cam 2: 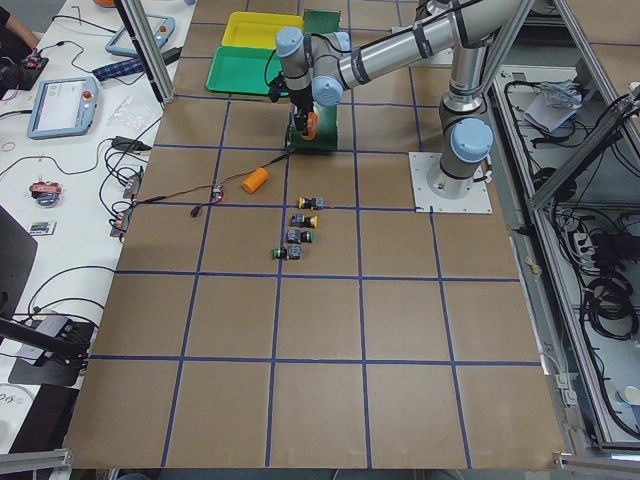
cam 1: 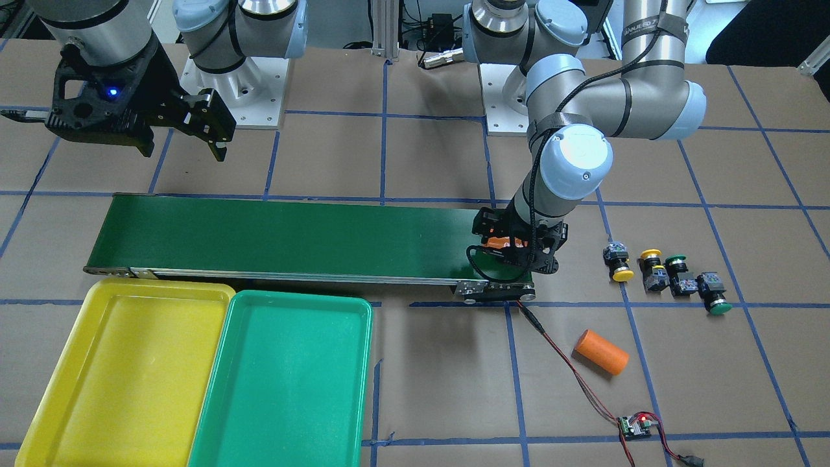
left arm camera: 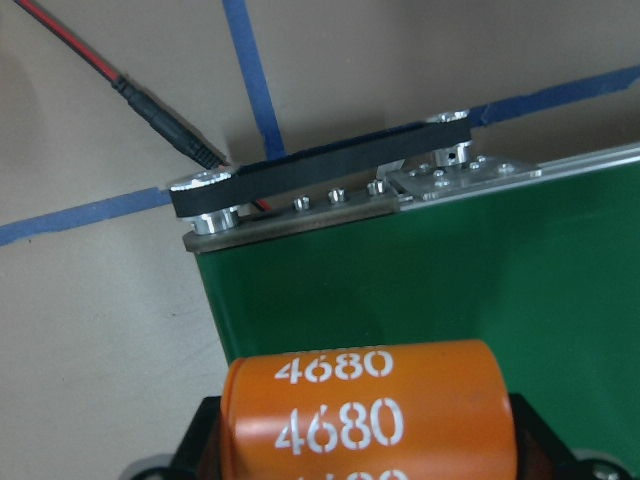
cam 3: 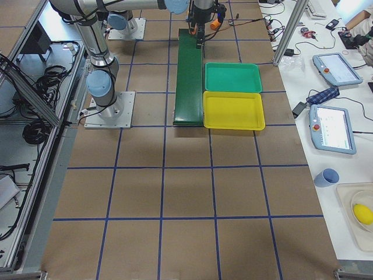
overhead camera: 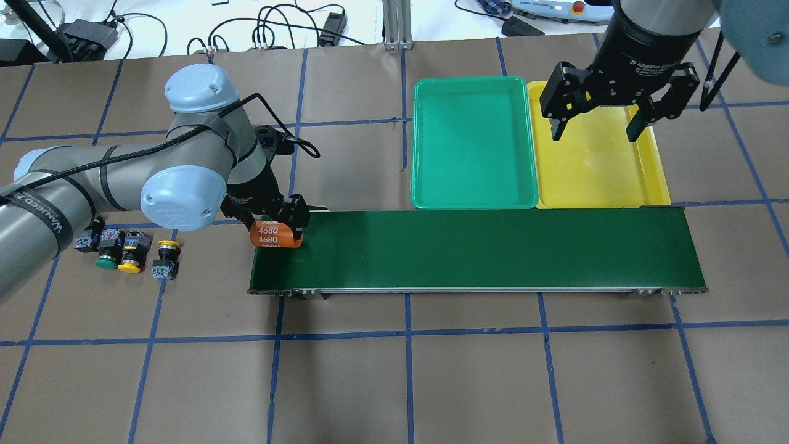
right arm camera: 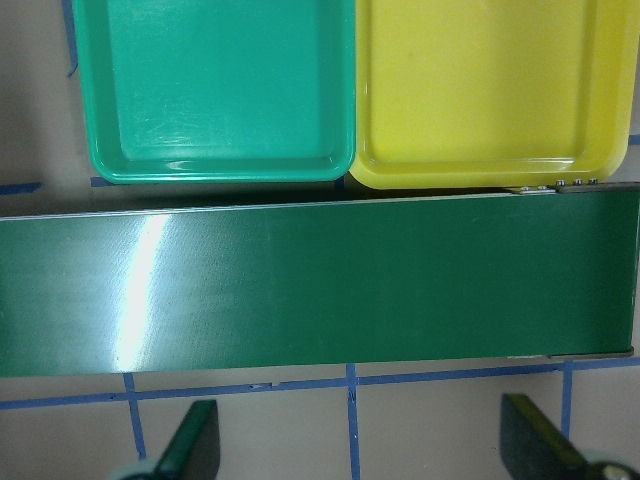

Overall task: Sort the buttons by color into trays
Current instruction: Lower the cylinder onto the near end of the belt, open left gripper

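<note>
Two yellow-capped buttons (cam 1: 622,264) (cam 1: 652,267) and two green-capped buttons (cam 1: 677,272) (cam 1: 713,293) lie in a short row on the brown table, beside the belt's end. No gripper touches them. My left gripper (overhead camera: 275,231) is shut on an orange cylinder (left arm camera: 365,420) marked 4680, over the end of the dark-green conveyor belt (overhead camera: 481,250). I cannot tell whether the cylinder touches the belt. My right gripper (overhead camera: 593,134) hangs open and empty above the belt. The green tray (overhead camera: 471,142) lies beside the yellow tray. Both trays hold nothing.
A second orange cylinder (cam 1: 600,351) lies on the table near the belt's end. A red-and-black wire runs from the belt to a small controller board (cam 1: 635,425). Blue tape lines grid the brown table. My left arm hides part of one button in the overhead view.
</note>
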Robot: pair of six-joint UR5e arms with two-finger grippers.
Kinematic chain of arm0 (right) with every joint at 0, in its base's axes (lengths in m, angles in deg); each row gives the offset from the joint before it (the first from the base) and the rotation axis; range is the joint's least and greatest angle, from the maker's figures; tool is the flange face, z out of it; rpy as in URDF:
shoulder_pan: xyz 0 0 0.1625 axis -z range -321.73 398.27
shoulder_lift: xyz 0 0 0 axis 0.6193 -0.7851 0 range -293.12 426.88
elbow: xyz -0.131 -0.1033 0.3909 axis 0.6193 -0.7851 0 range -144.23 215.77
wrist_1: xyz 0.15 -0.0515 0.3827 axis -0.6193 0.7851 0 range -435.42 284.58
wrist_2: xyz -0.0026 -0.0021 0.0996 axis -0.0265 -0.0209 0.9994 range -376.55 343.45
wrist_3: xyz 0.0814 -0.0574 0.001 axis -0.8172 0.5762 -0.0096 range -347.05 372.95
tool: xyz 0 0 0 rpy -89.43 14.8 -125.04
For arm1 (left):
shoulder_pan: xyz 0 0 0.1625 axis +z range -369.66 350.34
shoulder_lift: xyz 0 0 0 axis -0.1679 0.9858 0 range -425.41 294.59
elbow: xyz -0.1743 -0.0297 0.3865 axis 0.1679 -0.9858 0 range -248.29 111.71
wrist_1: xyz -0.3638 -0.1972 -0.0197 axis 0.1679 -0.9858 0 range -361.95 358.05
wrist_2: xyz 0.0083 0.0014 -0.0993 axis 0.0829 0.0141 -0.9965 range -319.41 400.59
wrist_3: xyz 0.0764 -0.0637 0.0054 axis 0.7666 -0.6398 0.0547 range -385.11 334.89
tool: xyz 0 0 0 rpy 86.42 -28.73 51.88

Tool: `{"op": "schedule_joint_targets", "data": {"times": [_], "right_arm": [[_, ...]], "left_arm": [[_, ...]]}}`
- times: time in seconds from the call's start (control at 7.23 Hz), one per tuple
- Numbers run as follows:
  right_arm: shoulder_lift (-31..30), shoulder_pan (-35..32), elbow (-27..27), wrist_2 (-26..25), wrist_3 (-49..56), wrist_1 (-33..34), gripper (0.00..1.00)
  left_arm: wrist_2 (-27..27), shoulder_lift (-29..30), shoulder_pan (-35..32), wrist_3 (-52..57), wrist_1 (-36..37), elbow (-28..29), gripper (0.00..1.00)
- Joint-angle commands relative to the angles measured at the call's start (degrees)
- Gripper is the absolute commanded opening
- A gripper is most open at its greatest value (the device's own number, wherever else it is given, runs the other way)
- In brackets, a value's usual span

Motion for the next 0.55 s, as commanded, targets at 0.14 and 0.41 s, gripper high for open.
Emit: {"op": "schedule_joint_targets", "data": {"times": [0.14,0.41], "right_arm": [[0.00,0.00,0.00,0.00,0.00,0.00,1.00],[0.00,0.00,0.00,0.00,0.00,0.00,1.00]], "left_arm": [[-0.04,-0.64,-1.29,-0.29,0.04,-0.64,1.00],[0.05,-2.56,-2.79,-1.07,-0.13,1.02,1.00]]}}
